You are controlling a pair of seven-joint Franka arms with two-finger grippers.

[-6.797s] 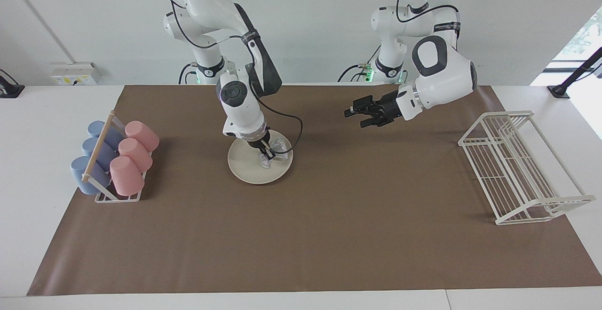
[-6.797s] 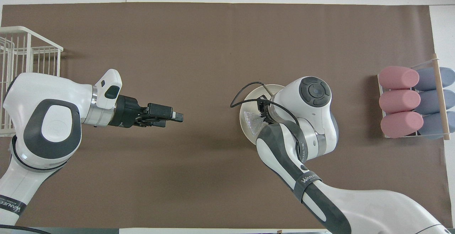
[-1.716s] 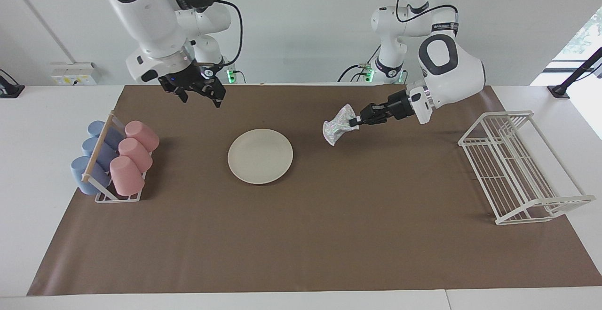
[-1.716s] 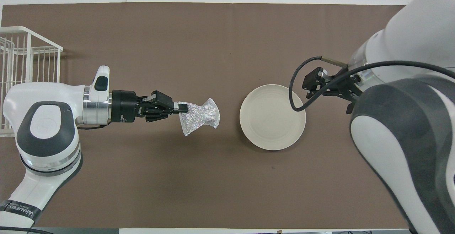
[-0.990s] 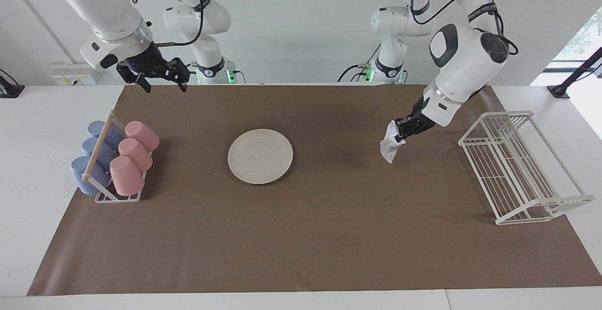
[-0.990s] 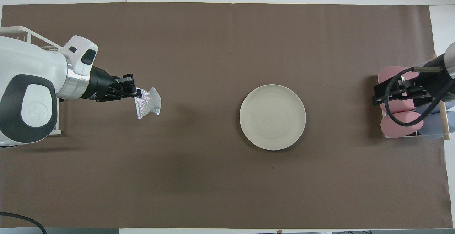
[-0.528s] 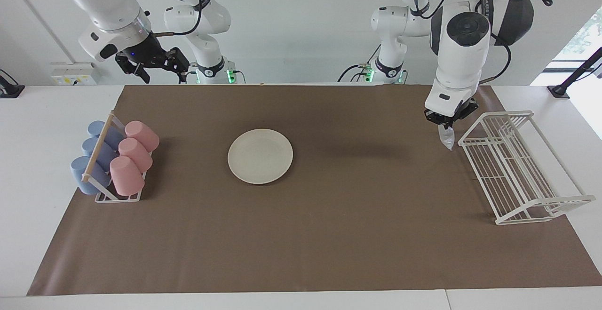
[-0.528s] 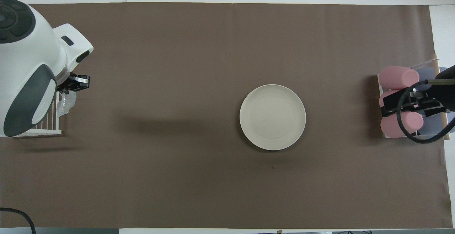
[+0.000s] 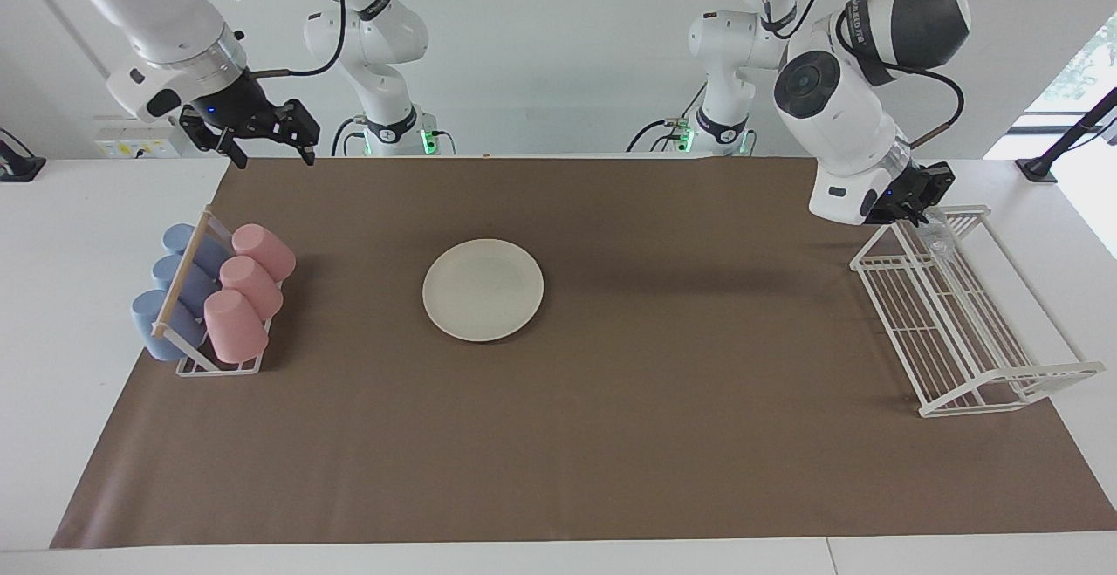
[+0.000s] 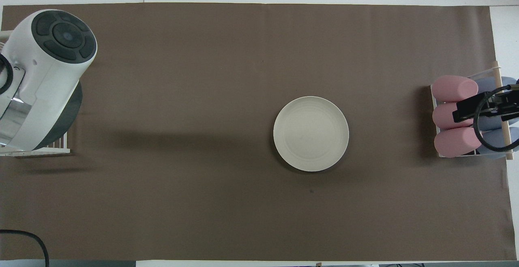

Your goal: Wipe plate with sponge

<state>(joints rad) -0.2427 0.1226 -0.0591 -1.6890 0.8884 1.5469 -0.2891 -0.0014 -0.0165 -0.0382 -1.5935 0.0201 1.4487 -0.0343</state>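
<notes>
The left hand (image 9: 918, 202), pinching the sponge (image 9: 939, 239) over the wire rack (image 9: 960, 313), might snag it on the wires while the spread right hand (image 9: 262, 140) waits

The plate (image 9: 483, 289) lies mid-desk on the mat (image 9: 611, 453). The cup rack (image 9: 214, 296) stands at the right arm's end, the wire rack (image 9: 960, 313) at the left arm's end, the sponge (image 9: 939, 239) over it.

1 plate (image 9: 483, 289), 3 pink cups (image 9: 250, 291), 3 blue cups (image 9: 179, 287), 2 racks (image 9: 955, 309).
</notes>
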